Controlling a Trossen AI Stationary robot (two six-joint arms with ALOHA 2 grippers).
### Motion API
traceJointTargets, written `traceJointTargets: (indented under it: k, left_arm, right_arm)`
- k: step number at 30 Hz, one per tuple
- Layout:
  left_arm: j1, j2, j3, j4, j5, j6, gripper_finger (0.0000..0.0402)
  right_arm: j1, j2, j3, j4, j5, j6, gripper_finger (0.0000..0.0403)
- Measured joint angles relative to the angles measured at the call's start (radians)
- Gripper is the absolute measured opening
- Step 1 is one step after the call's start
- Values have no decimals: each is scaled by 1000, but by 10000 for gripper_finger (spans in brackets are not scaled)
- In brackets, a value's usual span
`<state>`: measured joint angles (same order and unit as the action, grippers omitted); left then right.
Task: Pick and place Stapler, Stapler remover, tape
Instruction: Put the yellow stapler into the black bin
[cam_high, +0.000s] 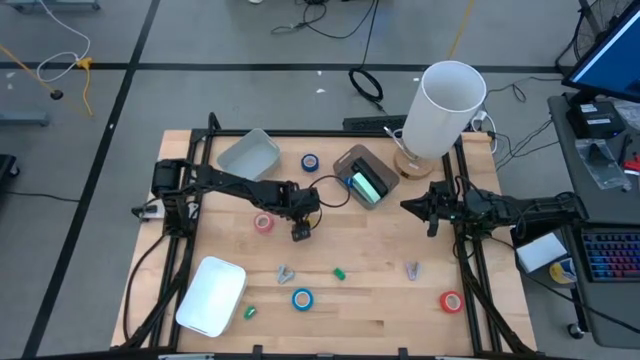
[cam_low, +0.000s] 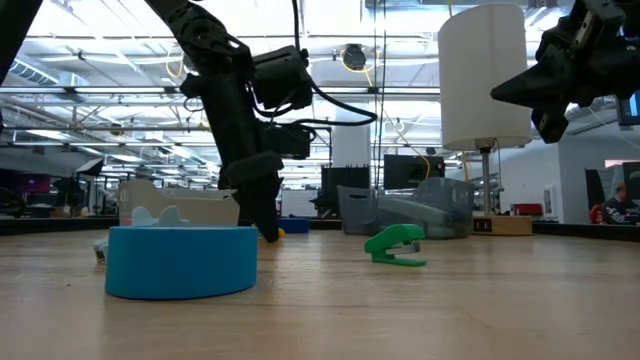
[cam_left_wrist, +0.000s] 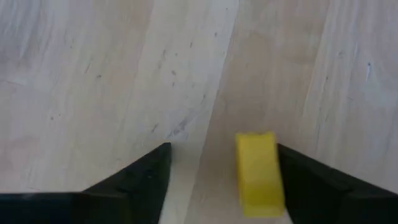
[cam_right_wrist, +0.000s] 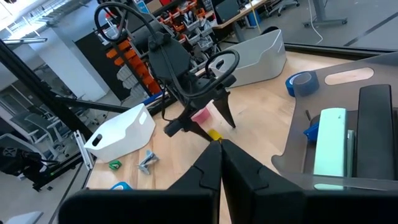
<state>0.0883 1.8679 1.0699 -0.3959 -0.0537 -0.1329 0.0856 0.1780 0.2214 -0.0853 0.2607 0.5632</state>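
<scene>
- the step in hand looks like a pick: the left tool (cam_high: 301, 232) is down at the middle of the wooden table (cam_high: 380, 300), its two dark fingers (cam_left_wrist: 140, 177) spread apart with a small yellow block (cam_left_wrist: 258, 175) lying on the wood between them, closer to one finger.
- the fingers are not both touching the block in the left wrist view, so nothing is gripped yet.
- the next move, as a judgement, calls for centring the fingers on the block and closing them squarely, since the block sits off to one side of the gap.
- the left arm reaches in from the table's left edge, stretched across to the middle, with its wrist bent so the tool points almost straight down.
- the right tool (cam_high: 412, 207) waits raised above the right side of the table, its fingers pressed together and holding nothing.
- the tape: a pink roll (cam_high: 263, 222) lies just beside the left arm, a blue roll (cam_high: 310, 161) sits near the far edge, another blue roll (cam_high: 302, 298) near the front edge, and a red roll (cam_high: 451, 300) at the front right.
- a small green piece (cam_low: 396, 244) lies near the table's middle; whether it is the stapler remover cannot be told.
- a grey tray (cam_high: 352, 157) at the far middle holds a pale green item.
</scene>
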Motion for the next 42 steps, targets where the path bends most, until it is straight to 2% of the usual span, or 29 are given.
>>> traceJointTargets:
  k: [6, 9, 11, 18, 22, 27, 31, 36, 42]
  left_arm:
    - [0, 0, 8, -16, 14, -2, 152]
    - [5, 0, 43, -42, 35, 1, 91]
    - [13, 1, 91, -38, 44, 20, 66]
    - [62, -2, 333, -9, 24, 163, 66]
    - [110, -3, 428, 81, -15, 268, 66]
    - [188, -2, 442, 207, -27, 270, 90]
    - [230, 32, 442, 249, -24, 226, 81]
    - [231, 108, 442, 308, -2, 175, 70]
    - [212, 182, 442, 311, -6, 145, 100]
  right_arm:
    - [0, 0, 0, 0, 0, 0, 4]
    - [0, 0, 0, 0, 0, 0, 4]
    - [0, 0, 0, 0, 0, 0, 4]
    - [0, 0, 0, 2, 0, 1, 4]
    - [0, 0, 0, 2, 0, 1, 4]
    - [0, 0, 0, 2, 0, 1, 4]
    - [0, 0, 0, 1, 0, 0, 4]
    - [0, 0, 0, 2, -1, 6, 4]
    - [0, 0, 0, 2, 0, 24, 4]
